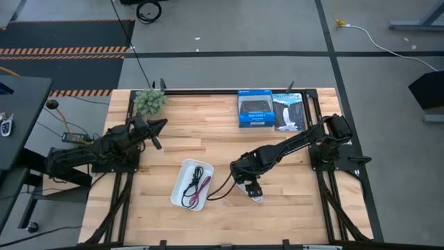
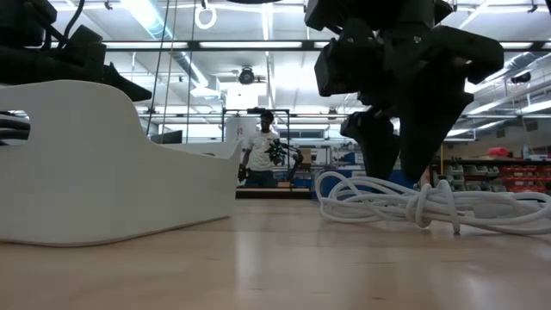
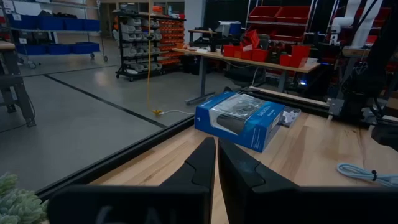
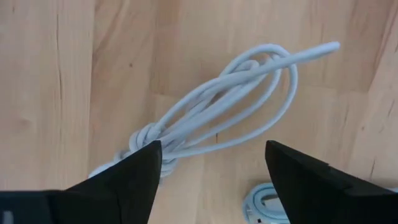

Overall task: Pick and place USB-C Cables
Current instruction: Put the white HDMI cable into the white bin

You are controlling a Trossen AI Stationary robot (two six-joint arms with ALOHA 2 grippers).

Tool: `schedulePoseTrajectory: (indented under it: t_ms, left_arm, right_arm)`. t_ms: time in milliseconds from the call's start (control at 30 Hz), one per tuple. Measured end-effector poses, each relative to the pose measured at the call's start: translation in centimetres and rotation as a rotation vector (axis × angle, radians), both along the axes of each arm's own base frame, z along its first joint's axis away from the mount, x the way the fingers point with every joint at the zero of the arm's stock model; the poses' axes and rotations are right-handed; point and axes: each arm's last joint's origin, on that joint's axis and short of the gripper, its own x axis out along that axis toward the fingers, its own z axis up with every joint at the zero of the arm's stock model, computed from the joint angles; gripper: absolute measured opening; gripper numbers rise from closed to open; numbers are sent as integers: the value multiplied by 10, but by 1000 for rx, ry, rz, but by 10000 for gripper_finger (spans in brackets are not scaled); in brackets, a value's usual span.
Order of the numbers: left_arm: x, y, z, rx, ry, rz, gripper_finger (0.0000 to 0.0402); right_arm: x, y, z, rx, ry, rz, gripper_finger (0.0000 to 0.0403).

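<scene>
table [image 1: 291,208]: light wood planks, filling the middle of the high view; both arms reach in from its sides.
boxes [image 1: 270,110]: blue packaged products at the upper centre-right of the high view, well apart from the work and no part of the job.
tray [image 1: 179,187]: white, lower centre of the high view, a dark red cable [image 1: 203,185] and a black cable [image 1: 189,192] already lying in it.
right arm: stretches from the right edge toward the lower centre; the right gripper [image 4: 211,165] hangs over the table just right of the tray, fingers spread wide, nothing between them.
left arm: parked at the left of the high view beside a small plant [image 1: 150,101]; the left gripper [image 3: 216,163] has its fingers pressed together and holds nothing.
white cable [image 4: 217,106]: a knotted bundle on bare wood directly beneath the right gripper, in the low view just in front of the fingers.
long axis: in the right wrist view the bundle runs diagonally, knot at lower left, plug tip at upper right.
which way it points: the free plug end aims at the upper right, away from the fingers.
small cable [image 4: 264,202]: light blue-grey, just beside the white one, at the lower right of the right wrist view.
nearer arm: the right one, by far.
coming move, as I judge it: straight down, so the fingers straddle the strands near the knot.
</scene>
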Motion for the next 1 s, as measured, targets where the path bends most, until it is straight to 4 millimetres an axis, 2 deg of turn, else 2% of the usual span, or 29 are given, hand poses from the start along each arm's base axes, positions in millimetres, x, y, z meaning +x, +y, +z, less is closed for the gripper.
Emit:
schedulePoseTrajectory:
  t_ms: [300,533,700,867,1000]
  left_arm:
    - [0,0,0,0,0,0,25]
    - [0,0,0,0,0,0,25]
    - [0,0,0,0,0,0,25]
    - [0,0,0,0,0,0,25]
    - [0,0,0,0,0,0,25]
  right_arm:
    - [-1,6,4,39,15,-40,271]
    - [8,20,12,0,-120,-9,259]
    - [8,23,-1,-97,-220,-9,235]
    - [2,19,-12,-120,-202,-15,205]
    - [1,18,-10,-127,-202,41,190]
